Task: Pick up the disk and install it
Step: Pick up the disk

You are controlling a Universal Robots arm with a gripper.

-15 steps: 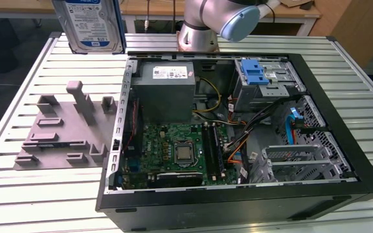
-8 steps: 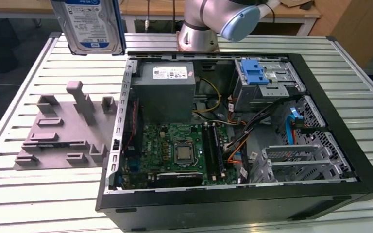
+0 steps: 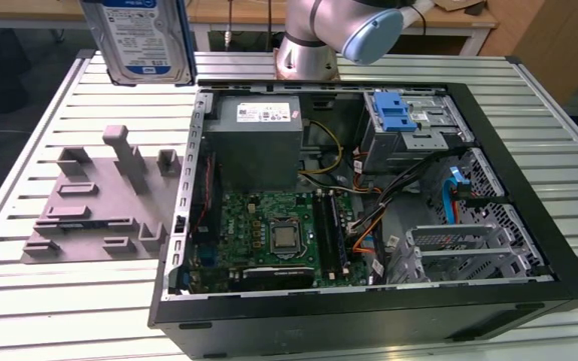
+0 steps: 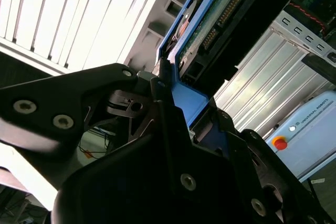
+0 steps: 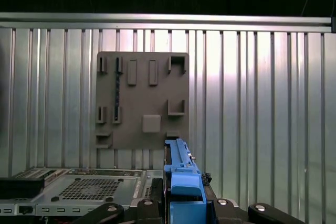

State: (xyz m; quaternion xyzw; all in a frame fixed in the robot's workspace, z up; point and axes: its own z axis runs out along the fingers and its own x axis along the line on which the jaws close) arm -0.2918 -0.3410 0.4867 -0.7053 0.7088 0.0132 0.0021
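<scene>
Nearest in the first wrist view, the tool (image 5: 182, 204) is clamped on the disk (image 5: 181, 174) by its blue carrier, lifted above the table (image 5: 262, 103). Beyond, a grey plate (image 5: 142, 98) lies between the computer case (image 5: 79, 187) and the table's edge. The exterior view crops the disk's top.

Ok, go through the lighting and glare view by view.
Exterior view: even light, the computer case shaded inside. Second wrist view: the table slats glare to white beside the disk. First wrist view: soft bright bands on the table, darkness beyond its edge.
</scene>
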